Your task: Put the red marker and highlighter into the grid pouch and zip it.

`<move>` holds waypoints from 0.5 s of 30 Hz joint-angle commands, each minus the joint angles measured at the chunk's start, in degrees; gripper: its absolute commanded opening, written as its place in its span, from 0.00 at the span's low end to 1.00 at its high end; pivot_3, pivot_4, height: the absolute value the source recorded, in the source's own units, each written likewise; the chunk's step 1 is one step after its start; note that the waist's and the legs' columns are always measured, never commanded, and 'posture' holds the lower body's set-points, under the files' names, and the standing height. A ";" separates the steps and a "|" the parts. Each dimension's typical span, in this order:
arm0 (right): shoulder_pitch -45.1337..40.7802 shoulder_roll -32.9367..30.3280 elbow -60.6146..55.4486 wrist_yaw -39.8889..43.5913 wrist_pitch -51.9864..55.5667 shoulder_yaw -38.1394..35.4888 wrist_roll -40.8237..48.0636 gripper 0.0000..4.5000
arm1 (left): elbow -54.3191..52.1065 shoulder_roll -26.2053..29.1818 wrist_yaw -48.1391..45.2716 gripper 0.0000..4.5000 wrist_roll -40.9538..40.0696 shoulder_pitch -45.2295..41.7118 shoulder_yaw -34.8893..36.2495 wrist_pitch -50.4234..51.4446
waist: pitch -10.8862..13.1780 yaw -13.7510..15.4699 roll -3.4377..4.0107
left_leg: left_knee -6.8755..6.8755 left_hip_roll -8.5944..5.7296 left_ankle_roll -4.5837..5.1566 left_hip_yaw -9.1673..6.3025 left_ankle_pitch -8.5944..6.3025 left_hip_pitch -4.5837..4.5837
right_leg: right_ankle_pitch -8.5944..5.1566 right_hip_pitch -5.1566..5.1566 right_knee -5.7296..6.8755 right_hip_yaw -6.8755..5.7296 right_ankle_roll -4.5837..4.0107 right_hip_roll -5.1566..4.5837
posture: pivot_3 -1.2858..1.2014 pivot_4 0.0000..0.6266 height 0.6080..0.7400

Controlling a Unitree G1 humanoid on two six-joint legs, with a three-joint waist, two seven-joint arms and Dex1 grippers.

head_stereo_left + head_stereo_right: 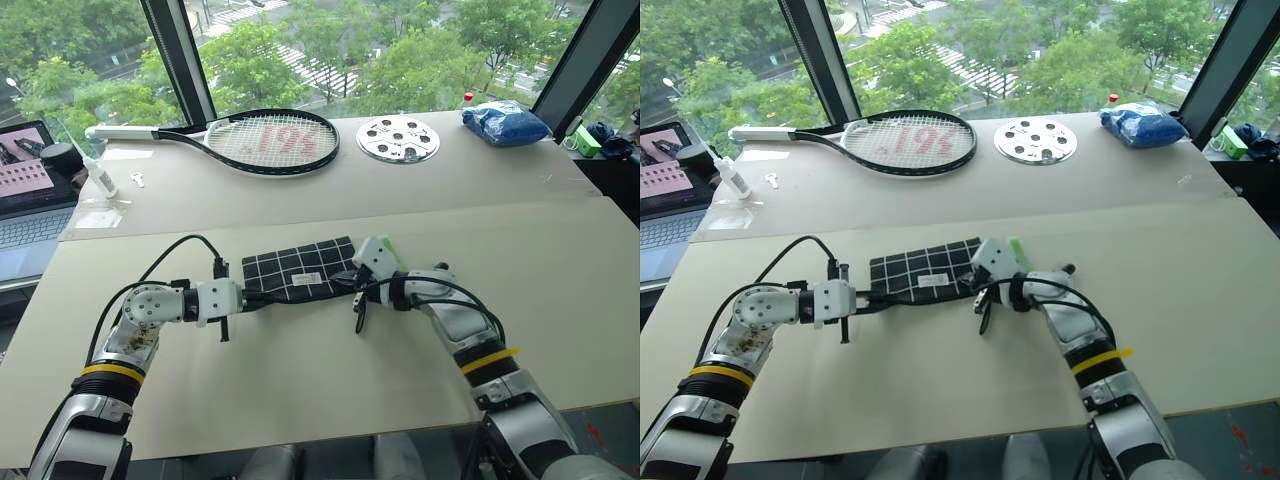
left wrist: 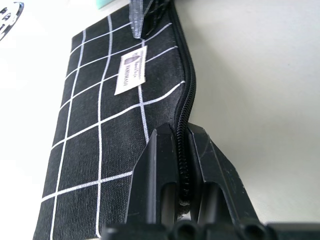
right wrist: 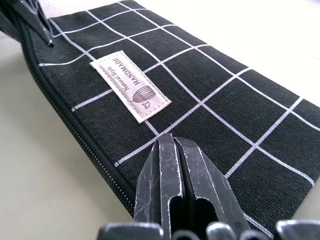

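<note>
We see the grid pouch (image 1: 298, 268) lying flat at the centre of the frame on the tan table (image 1: 560, 300). The left gripper (image 2: 182, 165) has its fingers pinched on the pouch's zipper edge at its left end. The right gripper (image 3: 181, 172), fingers pressed together, meets the right end. A green highlighter (image 1: 1016, 246) peeks just behind the right wrist.

Beige table (image 1: 560, 300); windows (image 1: 400, 50) onto trees
</note>
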 commanded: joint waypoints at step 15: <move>-5.61 -4.58 -14.26 0.04 30.15 -23.99 25.96 0.86 | -15.29 -1.57 12.80 0.00 -4.70 9.68 8.57 18.46 | 0.01 -1.01 0.01 | -0.04 0.22 0.02 -0.02 -0.03 -0.20 | 0.09 -0.19 -0.02 0.00 -0.04 0.09 | 0.52 0.24 1.00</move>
